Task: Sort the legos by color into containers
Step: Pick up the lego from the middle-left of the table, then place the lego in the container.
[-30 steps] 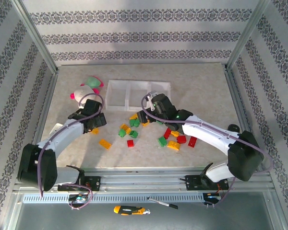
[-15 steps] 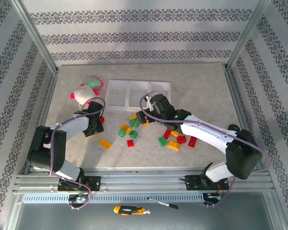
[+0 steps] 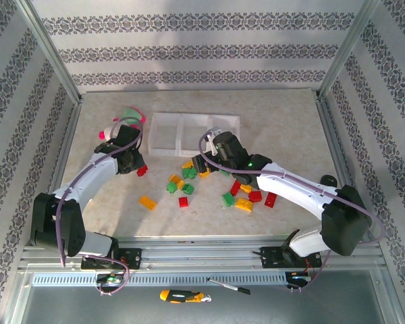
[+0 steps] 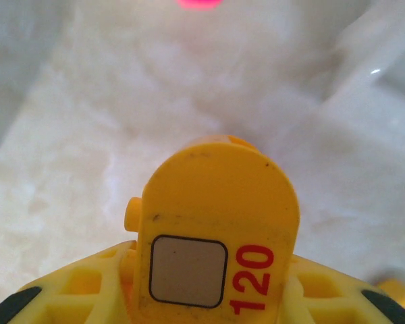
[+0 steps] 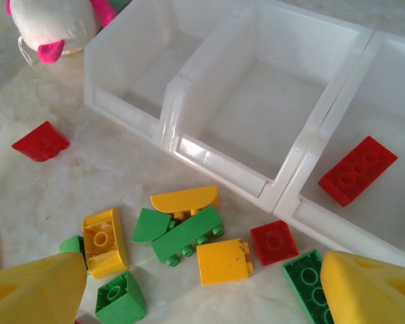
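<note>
**Entry 1, change.** My left claw [image 3: 128, 156] now sits farther out than a second ago, close beside the soft toy [image 3: 125, 116] at the far left of the desk [image 3: 283, 128]. The small orange brick that lay by it then is gone from that spot. The red wedge [image 3: 142, 170] lies just to the claw's right, and the flat orange brick [image 3: 147, 202] lies nearer me, apart from it. My judgement is that I have probably lifted the small orange one and it is due for the bins [image 5: 179, 108].

**Entry 2, left claw.** A yellow part marked 120 crowds its own camera. The fingers are clamped on a brick.

**Entry 3, right claw** [image 5: 202, 300]. Its position is unchanged.
- The fingers are wide apart, with nothing between them and touching nothing.
- It hangs over the loose bricks [image 3: 189, 185] just on the near side of the bins. Green and yellow pieces and a square red brick [image 5: 275, 241] lie under it.

**Entry 4, stock.**
- One long red brick [image 5: 358, 170] lies in the right bin, and I see no other brick inside a bin.
- All other bricks, save the one in my left claw, are on the desk between my arms.
- The sorting has barely begun.
</note>
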Controlling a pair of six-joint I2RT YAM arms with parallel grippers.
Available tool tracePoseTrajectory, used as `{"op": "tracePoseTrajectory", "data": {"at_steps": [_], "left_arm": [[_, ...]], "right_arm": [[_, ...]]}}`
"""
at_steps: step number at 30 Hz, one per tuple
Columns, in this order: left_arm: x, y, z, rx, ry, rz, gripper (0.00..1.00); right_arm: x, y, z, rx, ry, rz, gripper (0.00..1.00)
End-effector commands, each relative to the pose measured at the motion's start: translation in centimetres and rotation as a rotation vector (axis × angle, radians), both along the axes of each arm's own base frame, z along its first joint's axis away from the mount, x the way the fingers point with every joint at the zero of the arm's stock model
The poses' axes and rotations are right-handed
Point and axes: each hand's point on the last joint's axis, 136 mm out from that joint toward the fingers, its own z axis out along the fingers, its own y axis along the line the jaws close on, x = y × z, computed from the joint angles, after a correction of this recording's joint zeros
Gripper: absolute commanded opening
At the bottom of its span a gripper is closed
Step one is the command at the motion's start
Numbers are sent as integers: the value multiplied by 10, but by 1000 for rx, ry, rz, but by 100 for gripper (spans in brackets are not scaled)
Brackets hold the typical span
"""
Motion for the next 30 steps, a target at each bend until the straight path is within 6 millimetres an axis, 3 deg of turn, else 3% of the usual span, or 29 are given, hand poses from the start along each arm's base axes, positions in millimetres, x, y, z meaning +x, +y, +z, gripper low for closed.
{"op": "tracePoseTrajectory", "data": {"at_steps": [1, 4, 7, 15, 21, 25, 30], "left_arm": [[14, -19, 28, -8, -32, -108, 33], [42, -34, 44, -9, -80, -157, 33], [68, -53, 48, 5, -84, -222, 33], [121, -89, 13, 33, 1, -331, 33], [139, -98, -15, 35, 65, -354, 35], [144, -99, -9, 42, 52, -350, 42], [142, -98, 13, 43, 7, -352, 74]], "right_arm": [[2, 2, 16, 30, -38, -13, 90], [2, 3, 17, 31, -38, -11, 90], [2, 2, 17, 30, -39, -15, 90], [-2, -8, 19, 28, -48, -45, 90], [-4, -16, 18, 22, -52, -72, 90], [-6, -22, 21, 19, -61, -91, 90], [-5, -44, 32, 27, -113, -189, 90]]}}
